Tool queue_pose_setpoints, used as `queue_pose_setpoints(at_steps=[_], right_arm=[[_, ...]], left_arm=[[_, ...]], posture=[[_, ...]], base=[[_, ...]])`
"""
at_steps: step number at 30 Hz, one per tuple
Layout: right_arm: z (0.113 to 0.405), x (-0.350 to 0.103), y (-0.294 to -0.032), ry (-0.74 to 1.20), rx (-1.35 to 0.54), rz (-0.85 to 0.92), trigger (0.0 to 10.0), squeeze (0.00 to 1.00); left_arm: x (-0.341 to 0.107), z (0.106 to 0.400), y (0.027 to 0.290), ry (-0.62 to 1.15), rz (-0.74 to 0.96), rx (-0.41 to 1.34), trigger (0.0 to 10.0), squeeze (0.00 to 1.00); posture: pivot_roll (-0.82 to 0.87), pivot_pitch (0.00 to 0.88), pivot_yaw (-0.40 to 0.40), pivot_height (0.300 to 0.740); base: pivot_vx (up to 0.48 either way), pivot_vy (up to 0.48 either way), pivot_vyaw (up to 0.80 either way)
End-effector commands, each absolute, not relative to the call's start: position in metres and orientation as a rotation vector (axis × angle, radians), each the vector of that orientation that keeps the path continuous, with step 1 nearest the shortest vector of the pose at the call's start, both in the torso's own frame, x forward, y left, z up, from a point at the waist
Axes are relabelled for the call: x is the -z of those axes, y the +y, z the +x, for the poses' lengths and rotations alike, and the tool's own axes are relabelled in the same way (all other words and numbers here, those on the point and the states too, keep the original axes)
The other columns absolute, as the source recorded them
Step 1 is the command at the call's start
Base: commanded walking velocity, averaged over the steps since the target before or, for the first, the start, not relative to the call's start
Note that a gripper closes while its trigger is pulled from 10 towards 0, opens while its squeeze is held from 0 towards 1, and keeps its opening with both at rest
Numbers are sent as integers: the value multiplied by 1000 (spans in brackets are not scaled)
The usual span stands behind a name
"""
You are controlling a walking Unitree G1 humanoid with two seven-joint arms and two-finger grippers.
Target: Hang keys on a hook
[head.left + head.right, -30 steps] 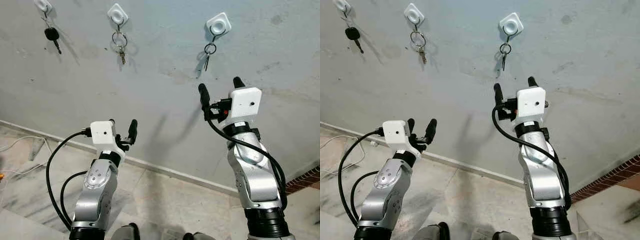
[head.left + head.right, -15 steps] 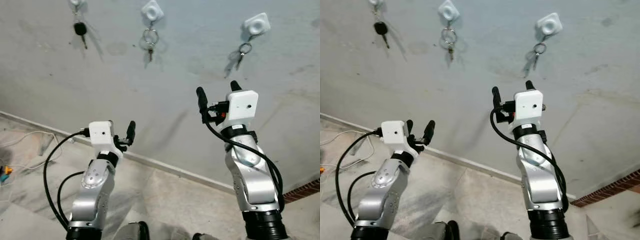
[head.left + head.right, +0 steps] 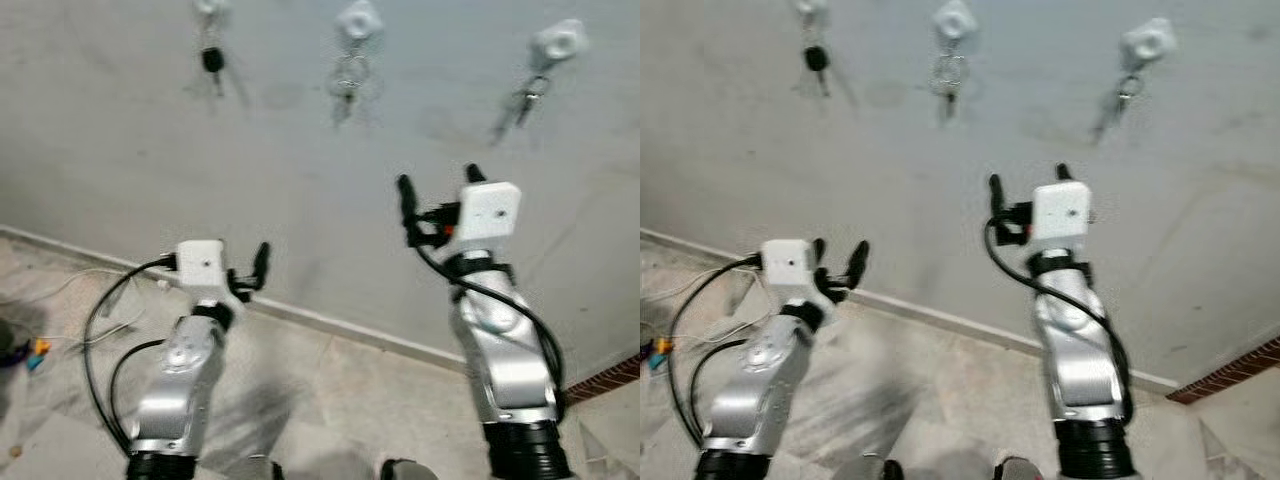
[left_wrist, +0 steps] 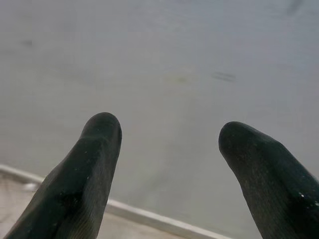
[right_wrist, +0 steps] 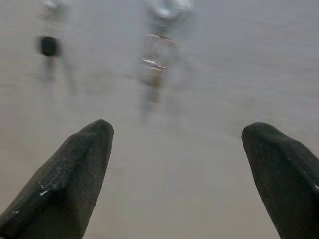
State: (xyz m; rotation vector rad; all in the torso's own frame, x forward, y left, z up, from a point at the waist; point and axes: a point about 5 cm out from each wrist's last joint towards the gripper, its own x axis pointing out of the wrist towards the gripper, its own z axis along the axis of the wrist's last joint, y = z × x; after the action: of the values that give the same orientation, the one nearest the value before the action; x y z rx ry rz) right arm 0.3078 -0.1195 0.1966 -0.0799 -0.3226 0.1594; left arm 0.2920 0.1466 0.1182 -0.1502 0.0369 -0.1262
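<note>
on wall, 3 blurred keys [image 3: 347,82], hooks [image 3: 358,18] indistinct

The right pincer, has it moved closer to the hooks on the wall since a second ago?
Cannot tell. The right pincer sits at much the same spot in the head views, while the hooks, including the middle hook, slid rightward together, so the camera turned.

White square plastic hooks [image 3: 358,18] on a plain grey plaster wall [image 3: 120,150]
Black-headed key [image 3: 212,61]; silvery metal keys [image 3: 345,86]; red brick strip [image 3: 612,373].
</note>
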Motion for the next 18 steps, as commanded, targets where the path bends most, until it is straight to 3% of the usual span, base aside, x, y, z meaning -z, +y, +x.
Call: queue_pose_setpoints(at_steps=[1,18], right_arm=[[308,-198,-128,-330,-127,-92,10000,0],[308,-195,-127,-321,-147,-98,10000,0]], left_arm=[[-117,290,139,51,-155,155,10000,0],[-112,289,127,78,-166,206,10000,0]], posture=[[16,146,55,740],[4,116,52,740]], base=[[0,458,0],[0,458,0]])
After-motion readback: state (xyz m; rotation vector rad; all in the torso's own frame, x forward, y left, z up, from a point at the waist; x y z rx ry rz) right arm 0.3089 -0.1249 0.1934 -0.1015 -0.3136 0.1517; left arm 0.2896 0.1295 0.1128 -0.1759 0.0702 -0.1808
